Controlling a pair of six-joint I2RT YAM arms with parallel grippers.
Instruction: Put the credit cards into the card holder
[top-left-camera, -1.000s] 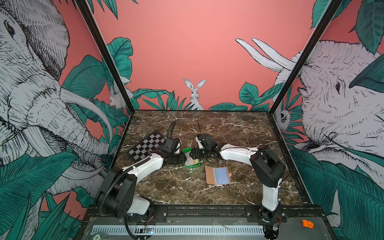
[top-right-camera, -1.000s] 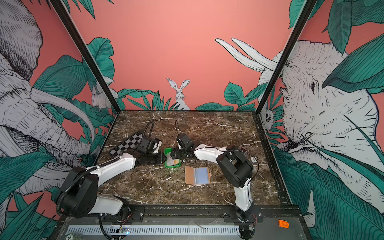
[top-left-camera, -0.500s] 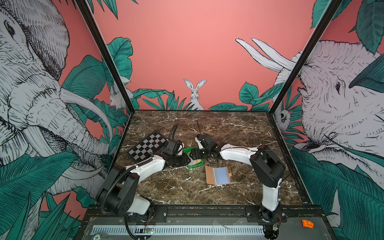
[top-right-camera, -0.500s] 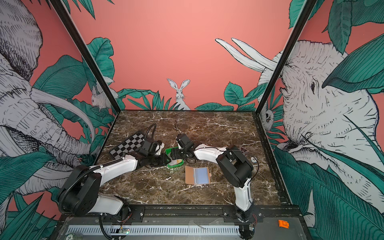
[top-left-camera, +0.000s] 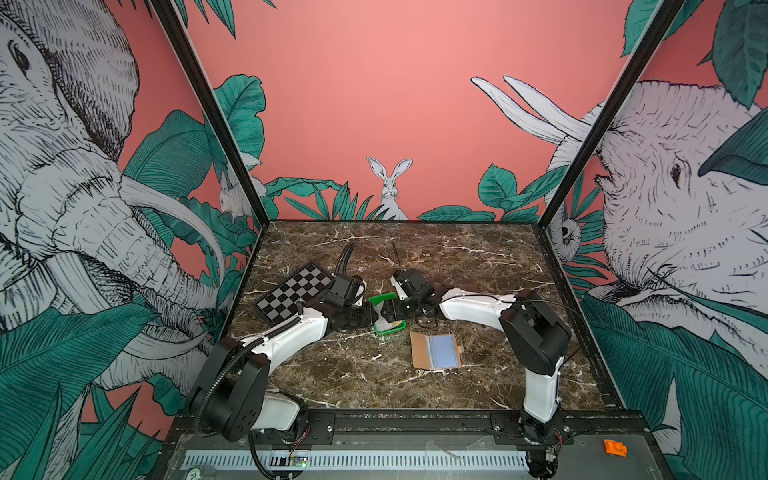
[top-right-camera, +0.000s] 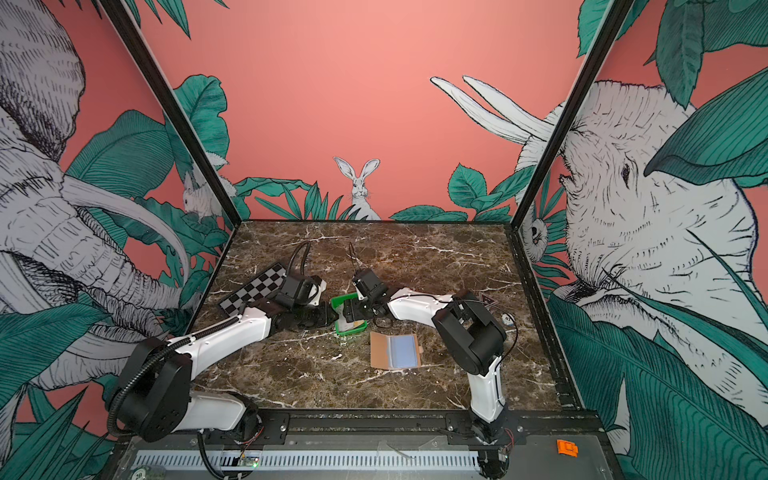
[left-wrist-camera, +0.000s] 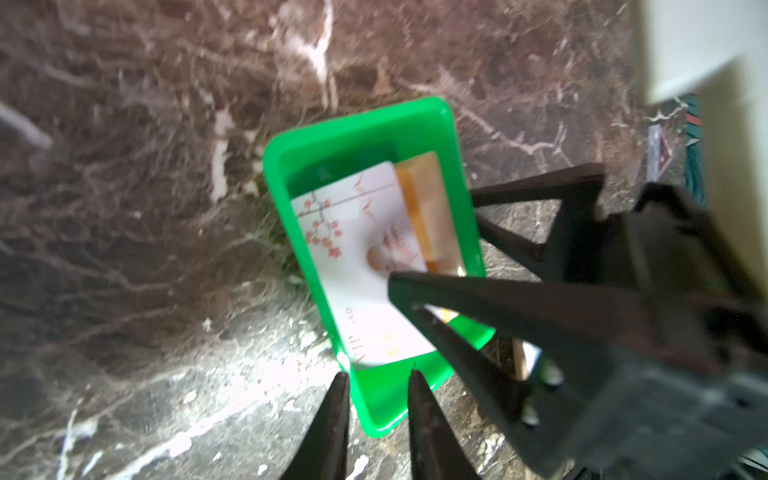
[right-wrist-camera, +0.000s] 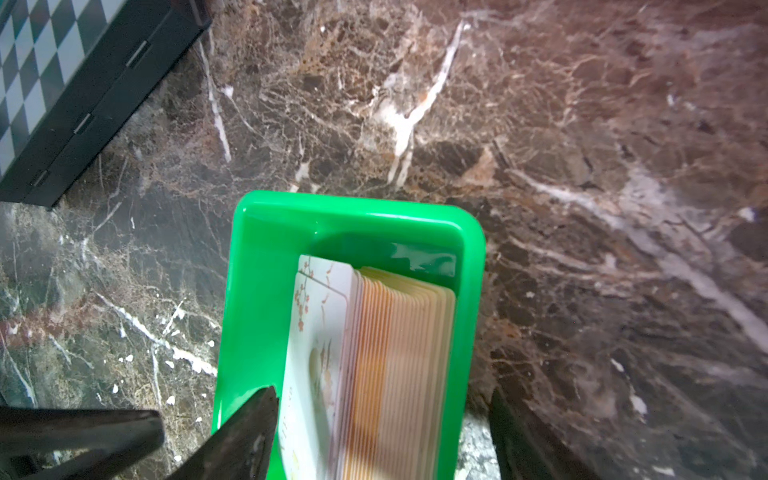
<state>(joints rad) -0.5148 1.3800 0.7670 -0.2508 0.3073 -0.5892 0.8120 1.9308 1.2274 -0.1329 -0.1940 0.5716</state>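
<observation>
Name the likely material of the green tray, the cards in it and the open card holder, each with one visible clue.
Green tray: glossy moulded plastic, shiny highlights, rounded corners.
Cards: probably smooth plastic, thin and stiff with printed faces.
Card holder: seemingly matte tan leather or imitation; pale blue clear sleeves.

You have a bright green tray (right-wrist-camera: 257, 291) on brown marble veined white (right-wrist-camera: 582, 166). In it, the credit cards (right-wrist-camera: 374, 353): the front one white with pinkish-red blossom sprigs and gold lettering, the stack behind cream to orange-tan. To your left, a black-and-white checkered board (top-left-camera: 296, 294); nearer, the tan card holder (top-left-camera: 419, 349) with pale blue sleeves
</observation>
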